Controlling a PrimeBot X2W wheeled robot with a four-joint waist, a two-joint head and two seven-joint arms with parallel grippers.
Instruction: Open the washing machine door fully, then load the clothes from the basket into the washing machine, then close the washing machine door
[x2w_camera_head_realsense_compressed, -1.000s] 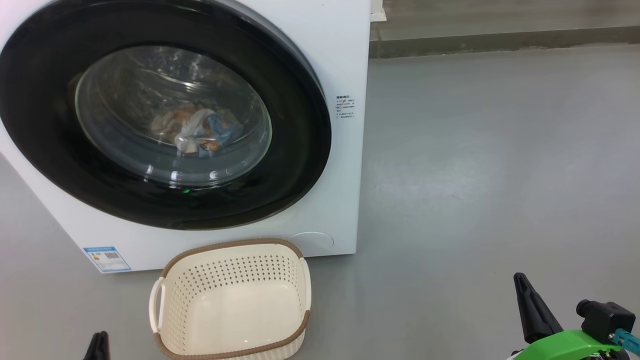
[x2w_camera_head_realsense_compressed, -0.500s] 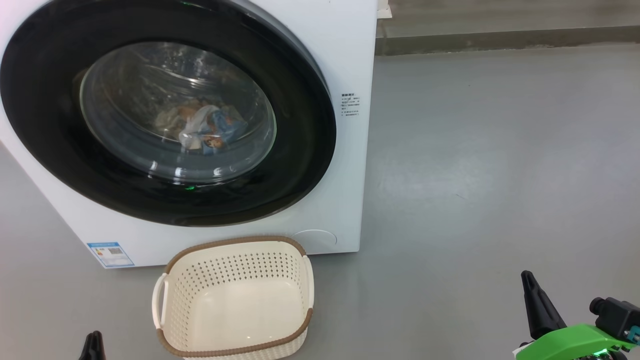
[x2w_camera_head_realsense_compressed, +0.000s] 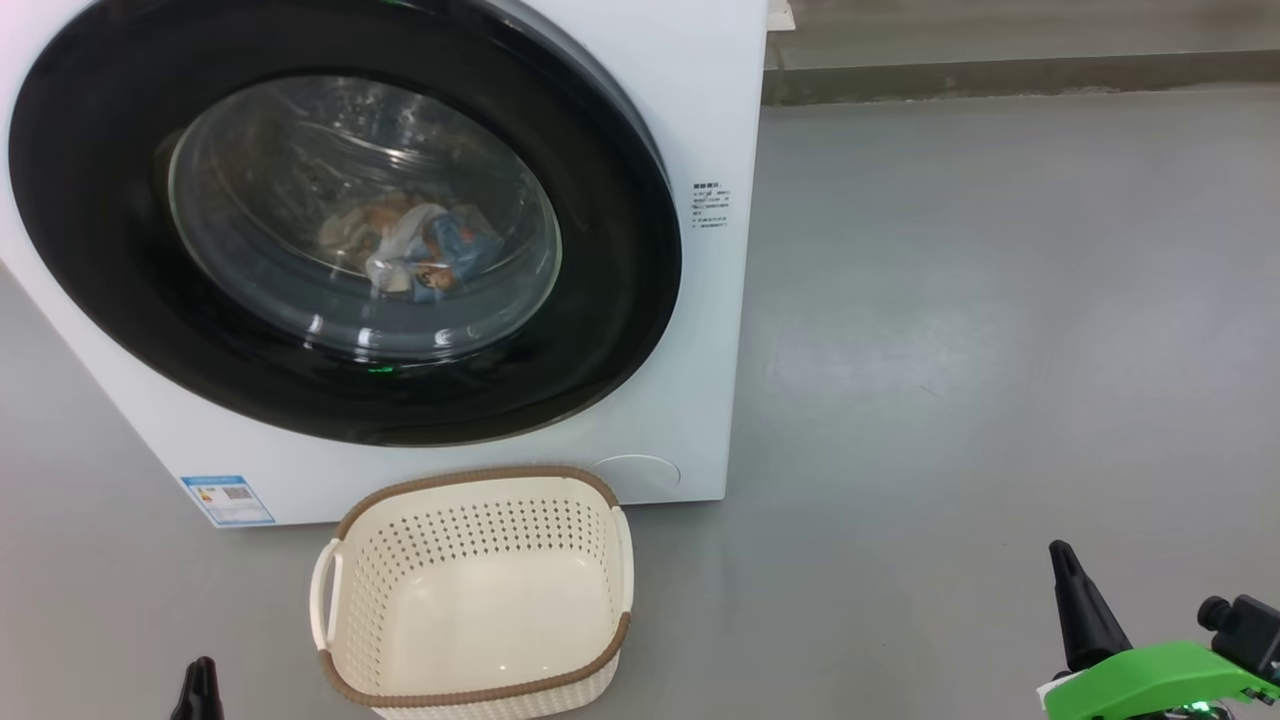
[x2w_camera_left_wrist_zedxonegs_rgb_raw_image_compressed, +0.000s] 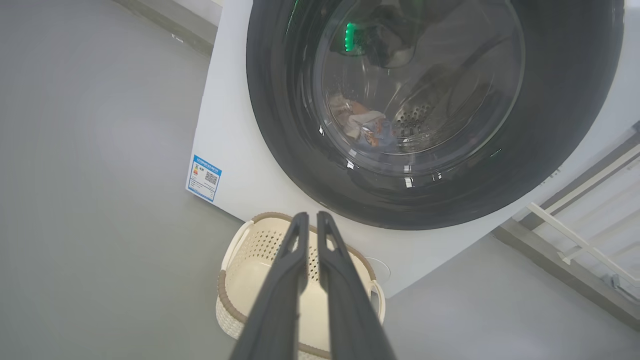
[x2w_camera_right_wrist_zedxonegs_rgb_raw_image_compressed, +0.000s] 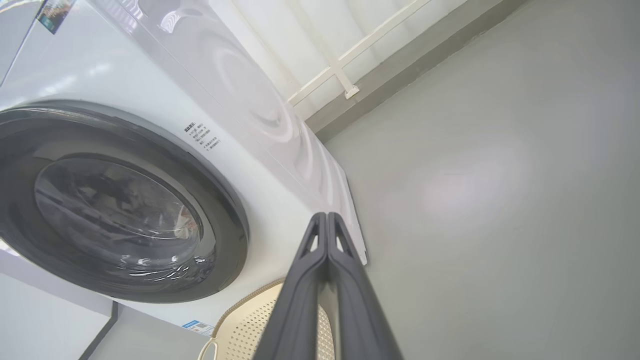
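Head: washing machine door (x2w_camera_head_realsense_compressed: 610, 280) shut flush on the white washing machine (x2w_camera_head_realsense_compressed: 700, 110); clothes (x2w_camera_head_realsense_compressed: 420, 250) lie in the drum behind its glass; basket (x2w_camera_head_realsense_compressed: 470, 476) on the floor just before the machine | Left wrist: left gripper (x2w_camera_left_wrist_zedxonegs_rgb_raw_image_compressed: 311, 218) fingers drawn together, gripping nothing | Right wrist: right gripper (x2w_camera_right_wrist_zedxonegs_rgb_raw_image_compressed: 326, 216) fingers pressed together, gripping nothing

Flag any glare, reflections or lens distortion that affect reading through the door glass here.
Head view: sharp, evenly lit; small highlights streak the washing machine door glass, yet the clothes read through it. Left wrist view: wide-angle bending of the washing machine edges; a green light reflection sits high on the glass. Right wrist view: steeply tilted; reflections veil the glass, contents hard to make out.
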